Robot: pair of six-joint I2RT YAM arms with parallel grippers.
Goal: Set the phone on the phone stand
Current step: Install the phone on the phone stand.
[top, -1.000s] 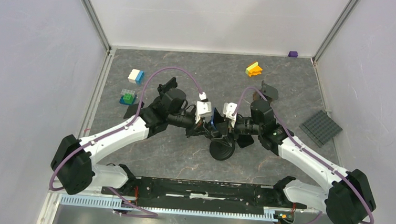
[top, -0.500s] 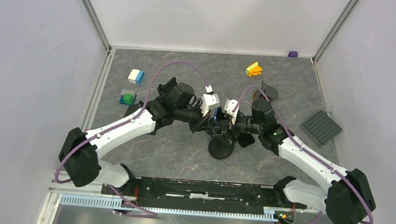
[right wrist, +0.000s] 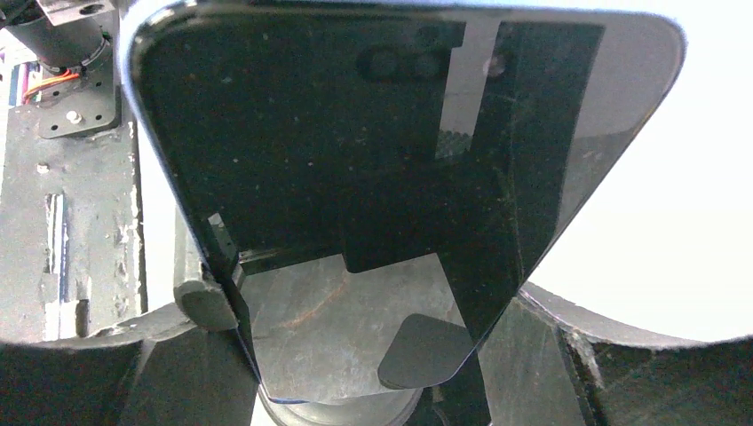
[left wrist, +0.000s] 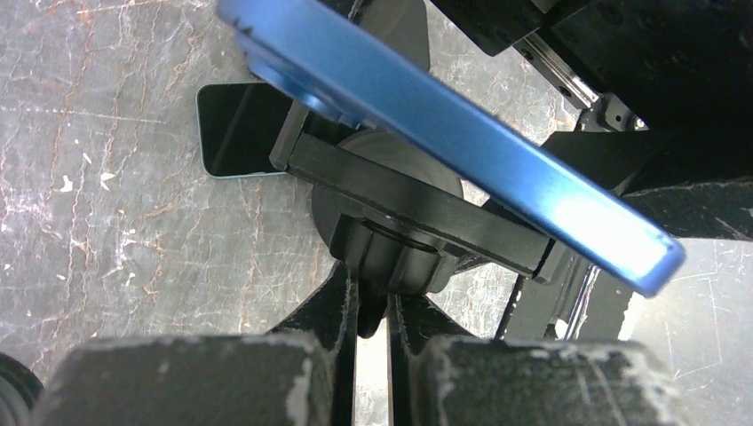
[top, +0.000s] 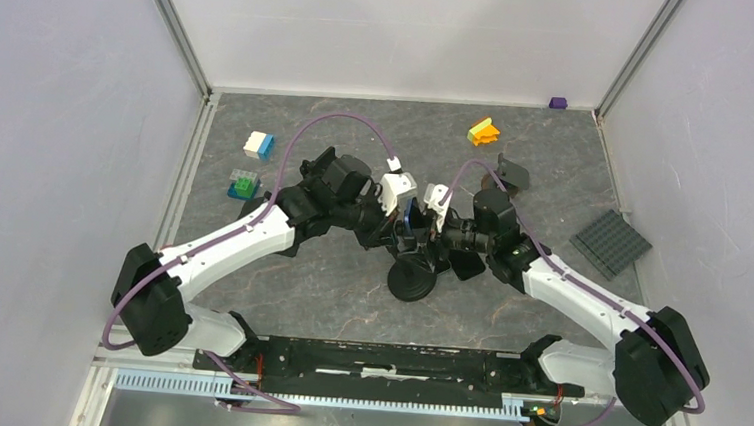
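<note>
two end effectors crowd phone stand: left pressed together, right pinching phone.

The slim blue phone has a smooth back with a soft metallic sheen, and its glossy black glass screen mirrors its surroundings. The black plastic phone stand looks matt. The grey stone-patterned table is smooth, veined and scuffed white.

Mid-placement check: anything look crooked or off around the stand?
Yes. The phone is askew over the phone stand: in the left wrist view its blue edge slants above the cradle bar, not settled into it. Nothing looks spilled or damaged.
</note>
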